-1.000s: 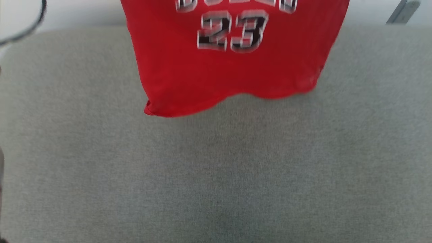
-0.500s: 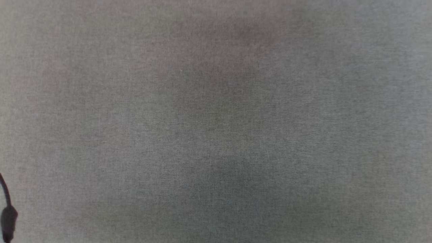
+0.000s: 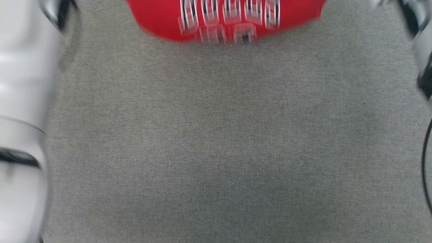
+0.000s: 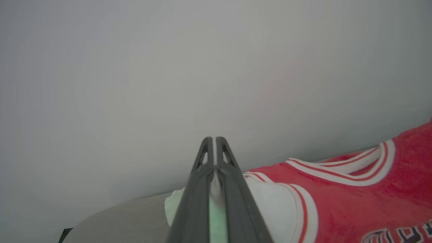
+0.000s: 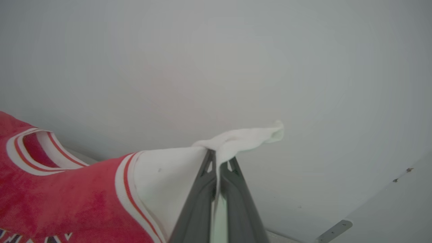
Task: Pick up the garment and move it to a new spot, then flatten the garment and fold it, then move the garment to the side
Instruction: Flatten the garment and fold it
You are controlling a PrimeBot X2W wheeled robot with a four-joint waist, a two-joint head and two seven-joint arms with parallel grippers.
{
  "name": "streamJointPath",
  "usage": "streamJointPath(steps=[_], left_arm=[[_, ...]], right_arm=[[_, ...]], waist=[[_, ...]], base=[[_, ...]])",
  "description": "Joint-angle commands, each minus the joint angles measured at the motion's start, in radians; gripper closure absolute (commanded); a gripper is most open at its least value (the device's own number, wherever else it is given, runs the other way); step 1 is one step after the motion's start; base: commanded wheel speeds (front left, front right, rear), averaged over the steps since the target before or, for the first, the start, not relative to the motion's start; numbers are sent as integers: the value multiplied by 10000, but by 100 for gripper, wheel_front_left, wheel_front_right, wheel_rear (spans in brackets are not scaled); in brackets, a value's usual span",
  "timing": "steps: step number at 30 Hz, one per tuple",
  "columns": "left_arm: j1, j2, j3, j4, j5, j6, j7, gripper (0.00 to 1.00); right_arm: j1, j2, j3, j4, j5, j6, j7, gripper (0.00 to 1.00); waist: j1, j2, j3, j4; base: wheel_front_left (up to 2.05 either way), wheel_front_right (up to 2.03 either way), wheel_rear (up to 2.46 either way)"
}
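The garment (image 3: pixel 222 18), a red jersey with blurred black-and-white lettering, hangs at the top middle of the head view above the grey padded surface (image 3: pixel 216 135). In the left wrist view my left gripper (image 4: pixel 213 140) is shut on the garment's (image 4: pixel 354 195) white sleeve (image 4: pixel 270 202), with white cloth pinched between the fingers. In the right wrist view my right gripper (image 5: pixel 216 157) is shut on the other white sleeve (image 5: pixel 168 182), whose end sticks out past the fingertips. The garment (image 5: pixel 67 199) stretches between both grippers, its striped neckline showing.
My pale left forearm (image 3: pixel 23 118) runs along the left edge of the head view, and part of my right arm (image 3: pixel 422 40) with a dark cable (image 3: pixel 426 162) is at the right edge. A plain pale wall (image 4: pixel 202 67) stands behind. A metal bracket (image 5: pixel 334 229) is low at the right.
The head camera has swung: the garment left the picture half a second ago and shows again at the top edge, blurred. Both forearms have come into the sides of the view.
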Motion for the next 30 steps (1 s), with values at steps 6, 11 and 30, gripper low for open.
streamJointPath(steps=[6, 11, 30], left_arm=[[2045, 260, -718, -939, -1744, -15, 2310, 100], [3372, 725, -956, -1908, -2776, -17, 3541, 100], [10746, 3782, -467, -9766, -4435, 3114, 5022, 100]], right_arm=[[1878, -353, 1158, -1276, 2162, -3, 1459, 100], [3304, -1135, 1847, -2988, 3556, -3, 2499, 100], [10108, -5769, 2636, -10510, 5516, -3, 5294, 100]], waist=[[0, 0, -433, 95], [0, 0, -702, 137], [0, 0, -1103, 71]], base=[[0, 0, 0], [0, 0, 0], [0, 0, 0]])
